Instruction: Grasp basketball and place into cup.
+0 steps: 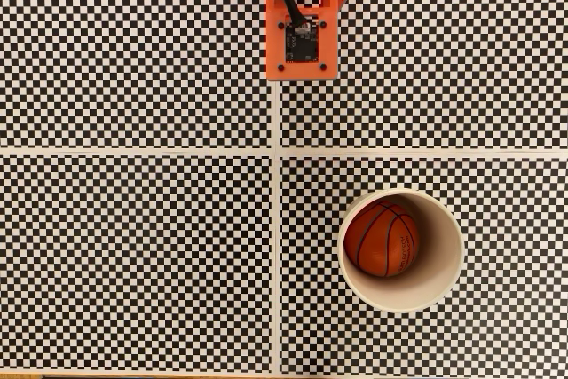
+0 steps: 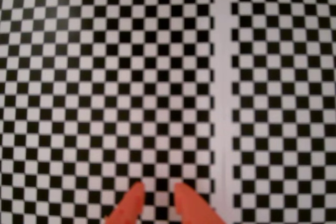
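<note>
Resting place of the ball: the basketball (image 1: 382, 238) lies inside the cup (image 1: 441, 277), lower right of the fixed view, pressed toward the cup's left inner wall with pale floor showing to its right.
Cup: upright on the checkered mat (image 1: 133, 255), its rolled rim unbroken, just right of the vertical white strip (image 1: 276, 246) and below the horizontal one.
Arm: the orange arm (image 1: 302, 15) sits at the top centre of the fixed view, well apart from the cup, with a black cable running down onto it.
Gripper: in the wrist view the gripper (image 2: 156, 192) enters from the bottom edge; two orange fingertips (image 2: 132, 199) stand slightly apart with checker squares visible between them, so it is released and holds nothing.
Task stage: judged from this layout, the placing looks done; what remains is parking the arm.
Doing it well: keep the arm high and at the top of the frame, away from the lower right, so nothing brushes the rim and tips the cup.
Risk: a light paper cup could slide or topple at any touch; the ball leaning on one wall may add a slight bias that way.
</note>
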